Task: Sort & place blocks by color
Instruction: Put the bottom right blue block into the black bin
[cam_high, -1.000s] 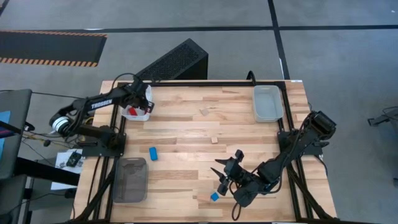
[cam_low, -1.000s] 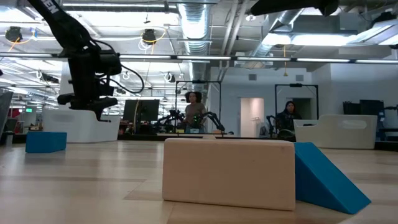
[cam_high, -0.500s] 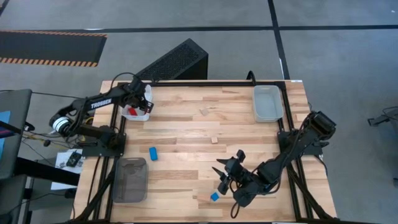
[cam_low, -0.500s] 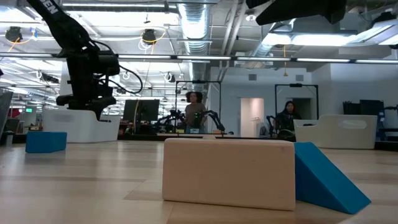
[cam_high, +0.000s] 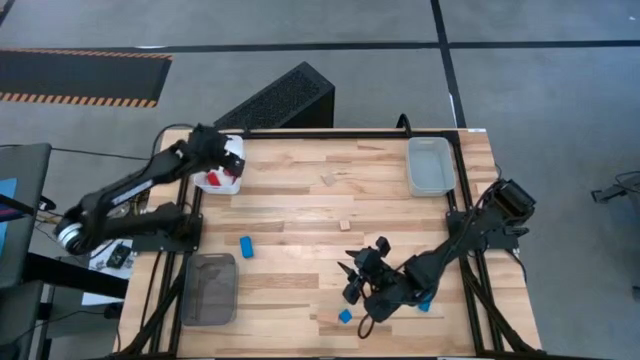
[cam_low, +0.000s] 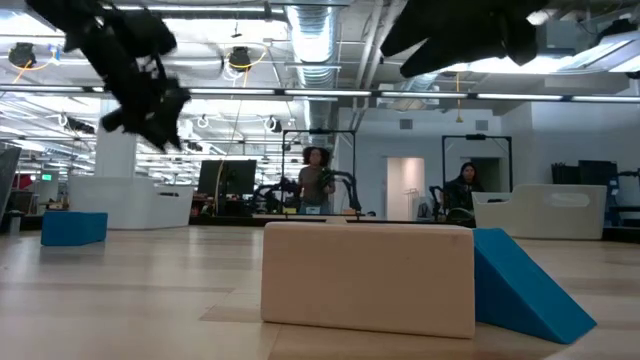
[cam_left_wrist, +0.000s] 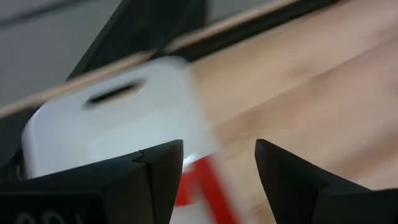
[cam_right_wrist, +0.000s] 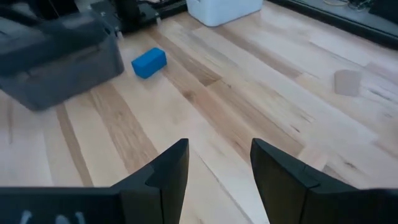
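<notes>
L gripper hangs over the white plastic tray w/ red blocks inside, fingers parted, nothing held, prob. just a drop-off. R gripper empty, jaws apart, near small blue cube; blue rounded block lies mid-table by the grey tray.

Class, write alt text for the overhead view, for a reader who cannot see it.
Two dark robot arms work over a light wooden table: the left gripper hangs above a white tray holding red blocks, and the right gripper, open and empty, hovers near a small blue block.
</notes>
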